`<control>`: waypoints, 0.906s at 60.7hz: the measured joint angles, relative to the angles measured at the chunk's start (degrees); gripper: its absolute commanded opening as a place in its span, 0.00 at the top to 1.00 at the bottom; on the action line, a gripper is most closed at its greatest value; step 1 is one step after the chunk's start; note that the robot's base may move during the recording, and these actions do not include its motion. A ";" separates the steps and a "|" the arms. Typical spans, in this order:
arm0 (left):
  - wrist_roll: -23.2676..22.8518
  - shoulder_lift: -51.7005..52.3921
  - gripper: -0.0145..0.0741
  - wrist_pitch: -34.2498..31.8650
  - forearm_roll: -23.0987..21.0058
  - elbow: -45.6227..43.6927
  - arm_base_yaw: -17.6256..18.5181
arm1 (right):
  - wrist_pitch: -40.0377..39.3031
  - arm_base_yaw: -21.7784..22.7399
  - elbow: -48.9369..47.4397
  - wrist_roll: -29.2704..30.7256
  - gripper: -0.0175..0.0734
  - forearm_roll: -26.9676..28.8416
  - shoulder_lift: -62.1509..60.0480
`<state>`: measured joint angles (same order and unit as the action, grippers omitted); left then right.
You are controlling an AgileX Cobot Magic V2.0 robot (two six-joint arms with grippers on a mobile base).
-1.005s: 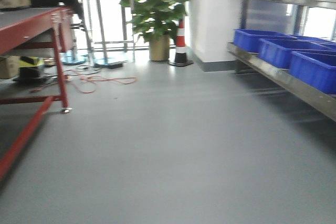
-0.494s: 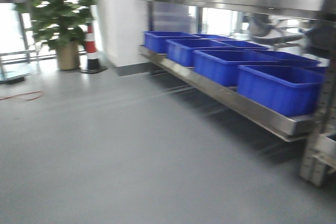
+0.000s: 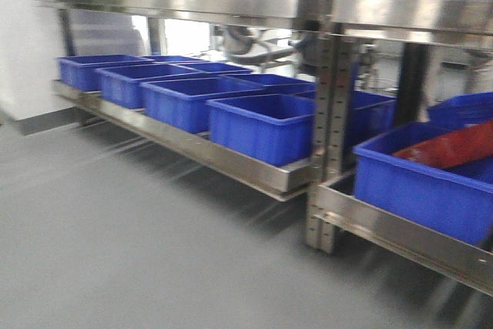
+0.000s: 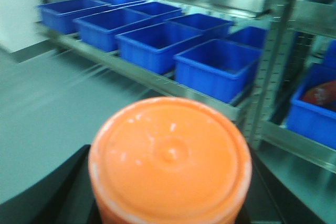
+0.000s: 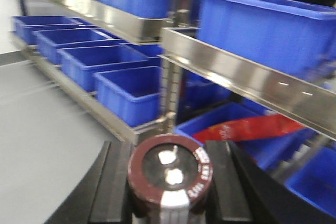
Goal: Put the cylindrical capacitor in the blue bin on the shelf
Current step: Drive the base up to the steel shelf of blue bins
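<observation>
While the right gripper pinches the cylindrical capacitor at lower centre, the left gripper clamps an orange-topped cylinder; blue bins line the shelf.

Pretty much everything on the shiny silver stainless-steel shelf is one saturated blue: plain rectangular plastic bins. One holds a red sheet. Perforated uprights show rows of dark holes. Smooth floor is flat grey. The cylindrical capacitor has a maroon rim with white lettering, black top, white stripe; the round plastic cylinder is plain orange.
</observation>
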<state>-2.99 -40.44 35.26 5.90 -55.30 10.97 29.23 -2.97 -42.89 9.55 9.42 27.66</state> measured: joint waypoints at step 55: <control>0.00 0.00 0.96 0.00 0.00 0.00 0.00 | 0.00 0.00 0.00 0.00 0.99 0.00 0.00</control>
<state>-2.99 -40.44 35.26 5.90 -55.30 10.97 29.23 -2.97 -42.89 9.55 9.42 27.66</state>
